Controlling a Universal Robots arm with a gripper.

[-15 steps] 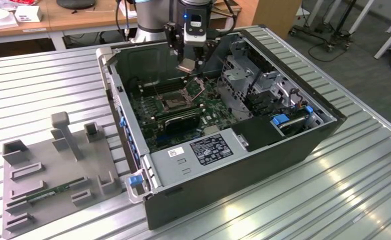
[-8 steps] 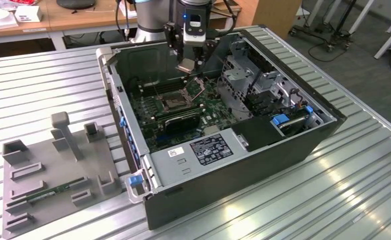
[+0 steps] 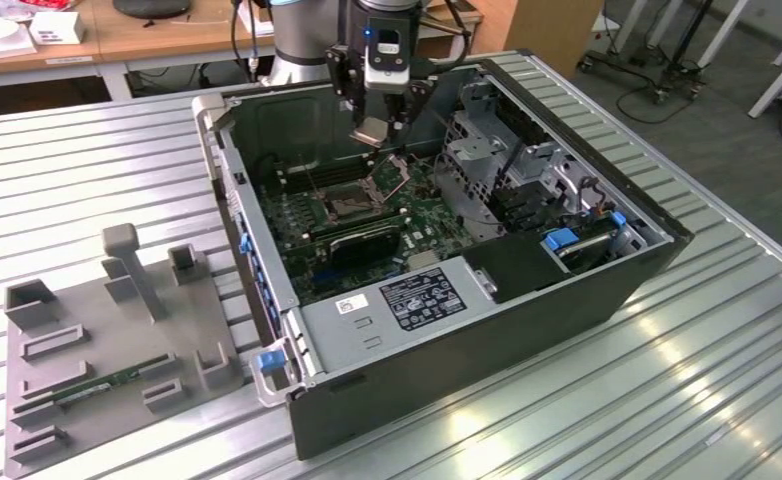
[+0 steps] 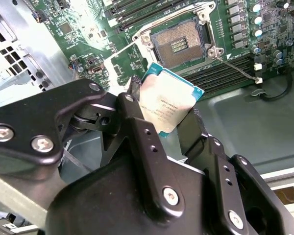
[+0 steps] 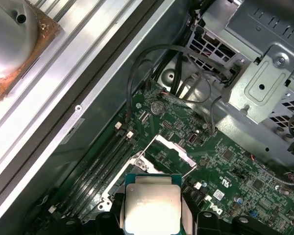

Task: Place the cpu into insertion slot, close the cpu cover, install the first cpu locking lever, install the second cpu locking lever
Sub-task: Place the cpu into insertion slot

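My gripper (image 3: 371, 128) is shut on the cpu (image 4: 169, 102), a thin square chip with a silvery face and green edge, clamped between black fingers (image 4: 137, 122). In the exterior view it hangs inside the open computer case, a little above the green motherboard (image 3: 425, 215). The insertion slot (image 4: 179, 43) lies uncovered on the board, dark centre with gold contacts and a silvery rim, apart from the chip. The cpu cover (image 5: 169, 152), a metal frame with a square window, stands swung open next to the slot. A thin wire locking lever (image 4: 235, 68) sticks out beside the slot, unlatched.
The case walls (image 3: 231, 190) and a grey drive cage (image 3: 491, 150) hem in the board. A black block (image 3: 364, 242) sits on the near side of the slot in the exterior view. Loose cables (image 5: 186, 78) hang near the cage. A grey fixture (image 3: 98, 350) holding a green memory stick lies at the exterior view's left.
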